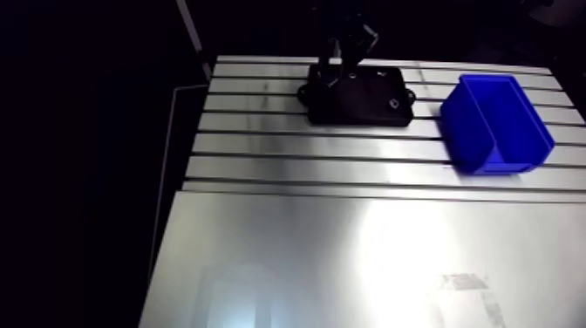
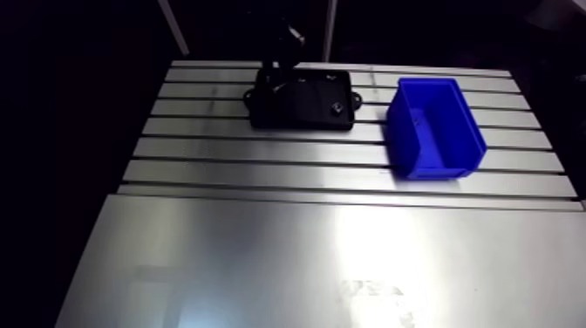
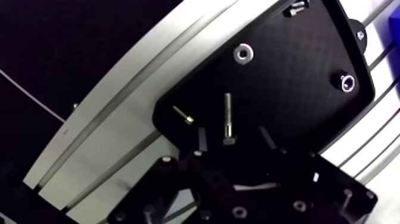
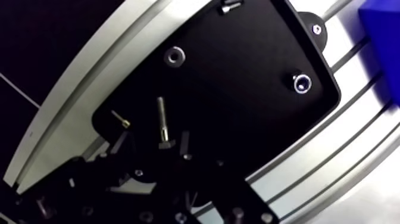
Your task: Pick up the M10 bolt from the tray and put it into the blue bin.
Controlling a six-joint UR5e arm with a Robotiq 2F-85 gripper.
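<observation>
A black tray (image 1: 377, 103) lies at the far side of the slotted table, and the blue bin (image 1: 495, 122) stands to its right. In the wrist view a long silver bolt (image 3: 228, 118) lies on the tray (image 3: 286, 89), its head towards the gripper. My gripper (image 3: 234, 140) is low over the tray's far-left part and is open. Its dark fingers (image 3: 202, 142) stand on either side of the bolt's head without touching it. In the arm view the gripper (image 1: 336, 71) comes down onto the tray's left end.
On the tray beside the long bolt lies a short bolt (image 3: 183, 114). Further ahead are a washer-like ring (image 3: 243, 53), a nut (image 3: 347, 83) and another small bolt (image 3: 296, 8). A smooth metal sheet (image 1: 366, 262) covers the table's near half.
</observation>
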